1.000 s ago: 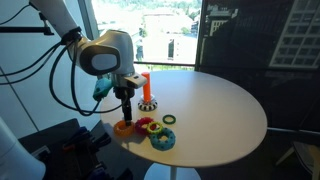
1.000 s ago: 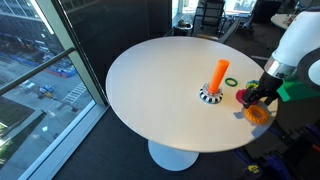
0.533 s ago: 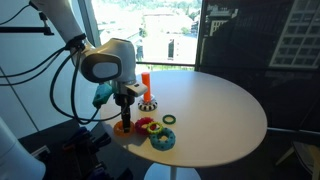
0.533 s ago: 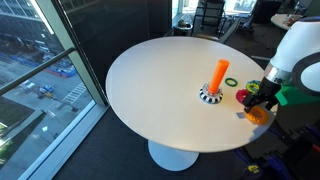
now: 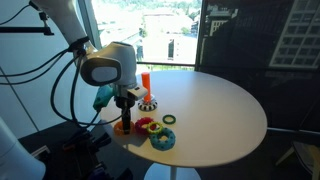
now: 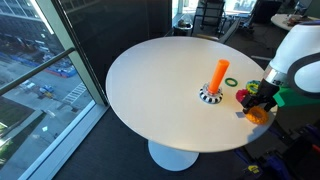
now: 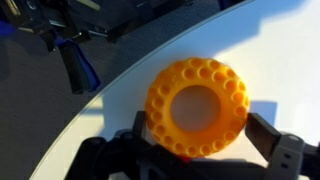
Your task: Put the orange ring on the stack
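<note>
Closest to us, in the wrist view, the orange ring (image 7: 197,108) lay flat on the white table (image 7: 280,60), near its round edge. It was bumpy all over and had a big hole in the middle. The pincer (image 7: 197,128) was down around it and spread wide, with one dark finger (image 7: 272,140) on each side of the ring. The fingers were right up against the ring's edge. We could not tell if they were squeezing it or only standing beside it.

In both exterior views the pincer (image 5: 124,120) (image 6: 257,104) pointed straight down by the table's edge. The orange ring (image 5: 122,129) (image 6: 257,114) sat under it on the table top, so it was not on the stack yet.

Just beside the orange ring we saw a red ring and a smaller yellow ring (image 5: 146,125), with a blue ring (image 5: 162,139) next to that one. A little farther in lay a small green ring (image 5: 169,120) (image 6: 232,82), flat and by itself.

Past the rings stood the stack (image 5: 146,90) (image 6: 220,74). It was an orange-red peg standing straight up on a round dark base with light specks. The peg was bare from top to bottom. It stood near the loose rings but apart from them.

Farthest away were big windows (image 5: 150,35) with a town outside.
</note>
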